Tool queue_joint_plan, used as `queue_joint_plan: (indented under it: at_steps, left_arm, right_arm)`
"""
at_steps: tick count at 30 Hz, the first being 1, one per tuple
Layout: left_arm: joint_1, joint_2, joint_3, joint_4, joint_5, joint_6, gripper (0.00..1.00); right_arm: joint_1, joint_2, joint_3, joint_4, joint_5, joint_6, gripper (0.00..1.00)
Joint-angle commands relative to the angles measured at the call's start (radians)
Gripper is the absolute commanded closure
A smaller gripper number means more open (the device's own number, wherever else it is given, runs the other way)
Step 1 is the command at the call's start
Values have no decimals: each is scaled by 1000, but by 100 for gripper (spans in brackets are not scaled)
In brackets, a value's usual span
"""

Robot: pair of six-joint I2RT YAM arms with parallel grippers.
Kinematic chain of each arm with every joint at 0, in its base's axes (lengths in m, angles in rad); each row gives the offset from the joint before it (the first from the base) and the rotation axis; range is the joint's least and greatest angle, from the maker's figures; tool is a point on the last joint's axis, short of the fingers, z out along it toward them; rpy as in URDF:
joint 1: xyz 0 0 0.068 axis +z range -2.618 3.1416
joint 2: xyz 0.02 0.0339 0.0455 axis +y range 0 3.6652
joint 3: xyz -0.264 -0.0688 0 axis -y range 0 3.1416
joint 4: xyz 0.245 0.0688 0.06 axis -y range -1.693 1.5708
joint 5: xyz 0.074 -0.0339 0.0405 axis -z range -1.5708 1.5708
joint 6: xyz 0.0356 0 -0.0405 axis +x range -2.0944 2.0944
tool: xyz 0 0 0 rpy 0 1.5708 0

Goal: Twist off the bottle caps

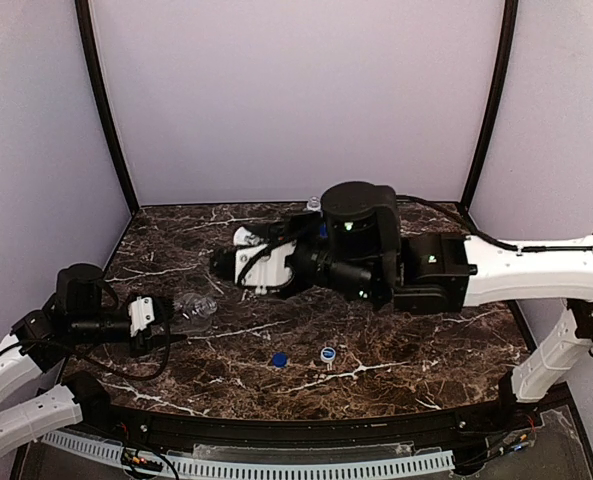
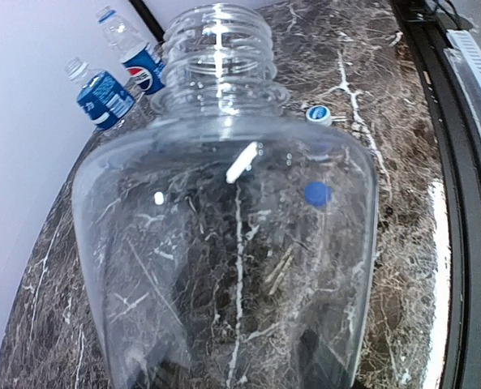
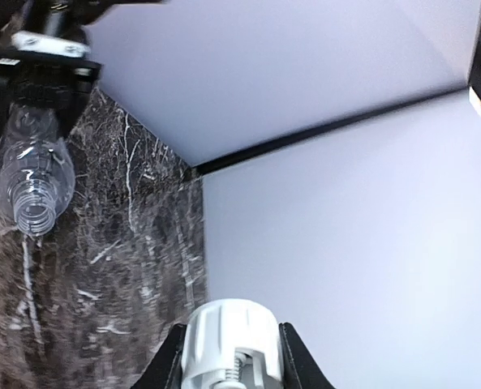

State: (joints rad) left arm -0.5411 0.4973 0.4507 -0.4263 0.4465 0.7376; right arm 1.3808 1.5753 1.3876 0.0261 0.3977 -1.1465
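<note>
In the pinch of the right gripper point(image 3: 230, 350) sits the white cap point(image 3: 228, 324), best lowered onto the counter point(image 1: 426, 350) before release, while the left gripper point(image 1: 168, 314) clamps the uncapped plain bottle point(image 2: 224, 243) steady.

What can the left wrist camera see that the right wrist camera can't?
Only the left wrist camera shows the two blue-label bottles standing by the wall, and a loose cap lying on the table. Only the right wrist camera shows the white cap pinched in the right gripper, and the left gripper from outside. Both show the clear bottle with its neck open and no cap on it, and the marble table.
</note>
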Motion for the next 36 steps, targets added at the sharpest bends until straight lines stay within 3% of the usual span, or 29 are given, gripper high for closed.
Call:
queue_joint_plan:
  at_steps: [1,4,7,11,19,26,27,28,31,36]
  left_arm:
    - [25,-22,-50,185,-67,-179,61]
    - [62,-49,-77,271,-75,-339,62]
    - [118,-80,-120,379,-35,-490,62]
    - [182,-89,-177,456,10,-626,61]
    - [248,-99,-188,472,47,-669,59]
    - [276,-118,-190,477,63,-647,58]
    - [277,-118,-191,477,68,-644,58]
    - [277,-118,-191,477,71,-643,58]
    - [276,-120,-192,477,91,-642,58]
    - [277,-121,-194,481,111,-635,57]
  right_arm:
    - [-133,-60,18,-425,64,814,100]
    - [-235,-62,-27,-676,-19,1246,100]
    - [-277,-81,-151,-801,-91,1571,100]
    - [-306,-79,-323,-832,-205,1767,100]
    - [-338,58,-447,-687,-349,1781,100]
    - [-343,168,-388,-693,-310,1730,100]
    - [-344,174,-381,-693,-302,1728,97]
    - [-346,177,-377,-697,-297,1727,86]
    - [-347,176,-371,-702,-294,1709,45]
    - [-342,135,-304,-780,-219,1650,5]
